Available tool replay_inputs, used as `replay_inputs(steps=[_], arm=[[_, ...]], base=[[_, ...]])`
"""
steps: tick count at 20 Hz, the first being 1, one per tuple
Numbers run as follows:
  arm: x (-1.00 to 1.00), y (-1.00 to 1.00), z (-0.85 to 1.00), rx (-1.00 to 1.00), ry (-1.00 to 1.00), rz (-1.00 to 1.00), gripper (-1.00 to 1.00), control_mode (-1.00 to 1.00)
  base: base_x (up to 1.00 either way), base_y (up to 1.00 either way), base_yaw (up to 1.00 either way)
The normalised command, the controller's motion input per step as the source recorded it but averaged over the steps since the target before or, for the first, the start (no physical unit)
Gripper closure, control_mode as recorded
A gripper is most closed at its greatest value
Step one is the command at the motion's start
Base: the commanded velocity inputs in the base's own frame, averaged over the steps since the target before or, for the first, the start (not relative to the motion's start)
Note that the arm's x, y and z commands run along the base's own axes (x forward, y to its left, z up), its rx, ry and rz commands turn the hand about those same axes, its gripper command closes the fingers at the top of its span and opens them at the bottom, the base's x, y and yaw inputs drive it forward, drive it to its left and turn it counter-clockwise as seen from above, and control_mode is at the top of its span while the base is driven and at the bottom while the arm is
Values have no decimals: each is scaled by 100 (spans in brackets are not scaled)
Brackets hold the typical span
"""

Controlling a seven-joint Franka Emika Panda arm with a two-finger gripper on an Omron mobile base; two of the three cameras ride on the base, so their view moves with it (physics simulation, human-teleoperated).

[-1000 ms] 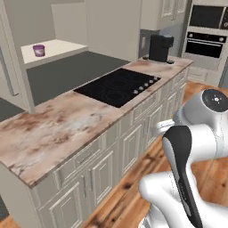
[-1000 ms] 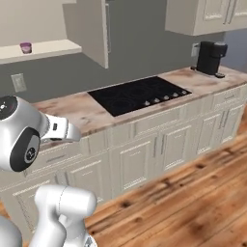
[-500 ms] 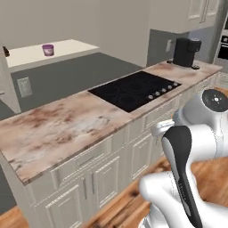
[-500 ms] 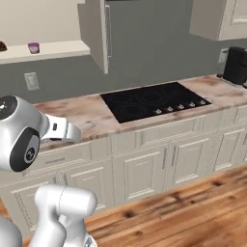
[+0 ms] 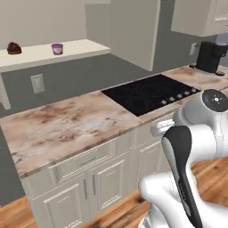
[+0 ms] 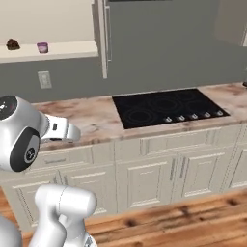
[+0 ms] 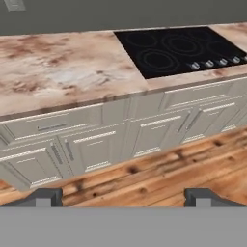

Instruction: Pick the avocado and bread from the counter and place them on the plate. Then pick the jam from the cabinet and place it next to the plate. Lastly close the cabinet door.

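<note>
Left, we saw the jam (image 5: 57, 48) on the cabinet (image 5: 53, 51) shelf beside a dark lump (image 5: 14, 47), above the counter (image 5: 67, 124). Right, the jam (image 6: 42, 47) sat likewise, its door (image 6: 102, 38) open. Handward, our gripper (image 7: 123, 197) gaped wide, empty, before the drawers (image 7: 96, 140).

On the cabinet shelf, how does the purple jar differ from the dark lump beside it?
The jam is a smooth, straight-sided jar, purple with a paler label; the dark lump is brown-black, rough and rounded. The jam stands nearer the open cabinet door; the dark lump sits farther from it. Both are small, similar in size, and rest apart on the same pale shelf.
</note>
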Motion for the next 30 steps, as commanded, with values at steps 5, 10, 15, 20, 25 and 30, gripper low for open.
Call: replay_inputs(steps=[5, 10, 15, 20, 25, 30], arm=[[0, 0, 0, 0, 0, 0, -100, 100], [0, 0, 0, 0, 0, 0, -100, 100], [0, 0, 0, 0, 0, 0, -100, 100], [0, 0, 0, 0, 0, 0, -100, 100], [0, 0, 0, 0, 0, 0, -100, 100], [0, 0, 0, 0, 0, 0, -100, 100]], base=[[46, -21, 29], [48, -9, 28], [50, -8, 27], [45, -12, 27], [34, -17, 27], [29, -28, 28]])
